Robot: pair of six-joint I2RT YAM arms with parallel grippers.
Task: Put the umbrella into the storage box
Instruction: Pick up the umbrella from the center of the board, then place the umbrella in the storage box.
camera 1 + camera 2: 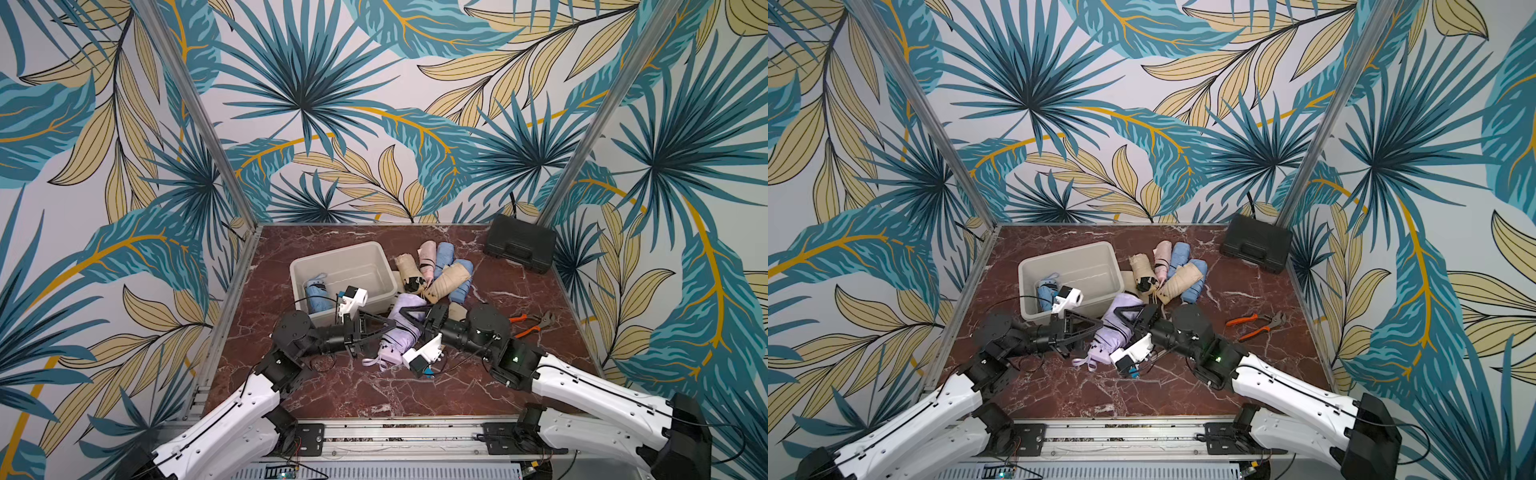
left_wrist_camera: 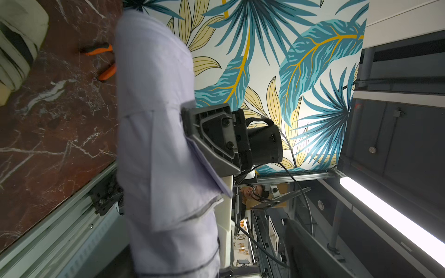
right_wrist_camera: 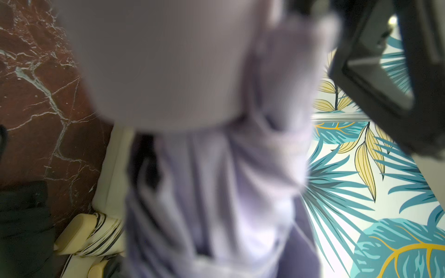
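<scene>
Though folded into a lilac bundle with a dangling strap, the umbrella (image 1: 401,336) sits mid-frame, just right of the off-white storage box (image 1: 357,270), clamped by the right gripper (image 1: 411,316); the left gripper (image 1: 380,330) stands spread beside it.

I'm driving arms inside a robotics lab test cell: leaf-print panels (image 1: 374,104) on aluminium posts (image 1: 199,116) box in a marble-look table (image 1: 374,395). Beyond the frame, my left wrist camera shows a strip light (image 2: 390,217) and a person (image 2: 250,192).
</scene>
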